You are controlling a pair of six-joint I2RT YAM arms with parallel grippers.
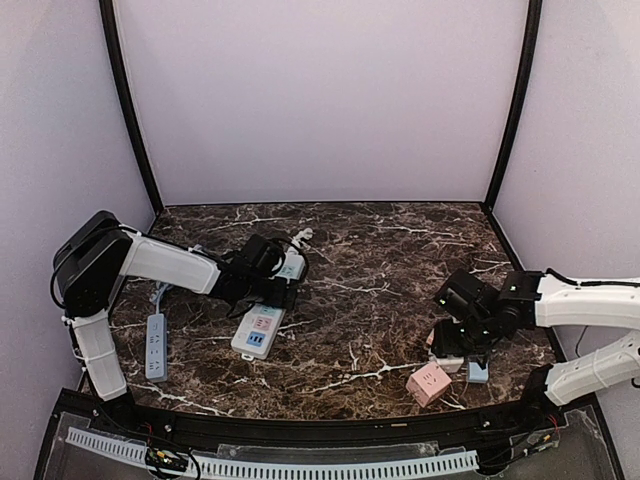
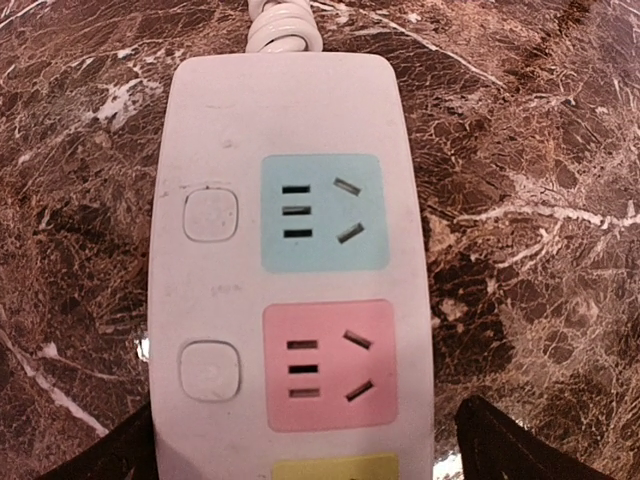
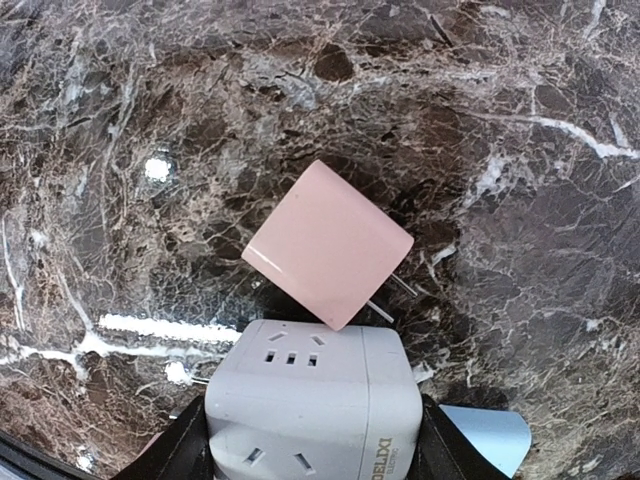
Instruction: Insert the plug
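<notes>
Presently, a white adapter [image 3: 310, 390] is clasped by the right gripper [image 3: 315, 432]; a power strip [image 2: 290, 200] is straddled by the released left gripper [image 2: 310, 445].

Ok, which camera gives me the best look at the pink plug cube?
Right wrist: the pink cube sits mid-frame on the table, prongs visible at its lower right. The top external view shows the cube only small, mostly hidden behind the right gripper. The left wrist view misses it entirely.

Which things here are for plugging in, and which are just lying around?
For the job: white power strip, white cube adapter.
Just lying about: pink cube plug, grey power strip, small blue piece.
</notes>
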